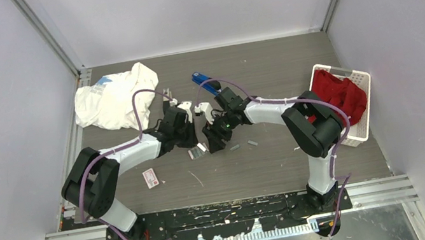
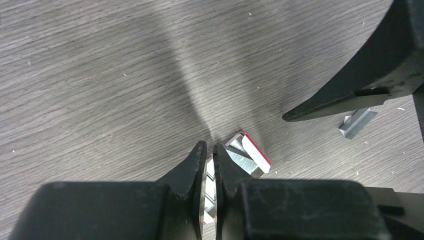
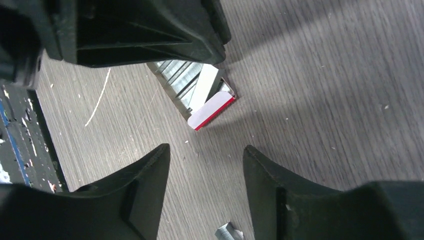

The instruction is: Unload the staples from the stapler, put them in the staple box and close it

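Observation:
The blue stapler (image 1: 202,81) lies at the back of the table, partly behind my right arm. A small open red-and-white box (image 2: 252,152) with silvery staple strips (image 3: 182,80) in it lies between my two grippers. My left gripper (image 2: 210,146) is right over that box with its jaws almost closed on a thin slit; whether it pinches anything I cannot tell. My right gripper (image 3: 206,149) is open and empty just above the table, facing the box (image 3: 212,107). One loose staple strip (image 3: 229,232) lies under it and also shows in the left wrist view (image 2: 357,123).
Two loose staple strips (image 1: 235,148) (image 1: 253,143) lie right of the grippers. A red-and-white card box (image 1: 150,177) lies front left. A white cloth (image 1: 113,100) is at the back left. A white basket (image 1: 359,78) with a red cloth (image 1: 338,93) stands on the right.

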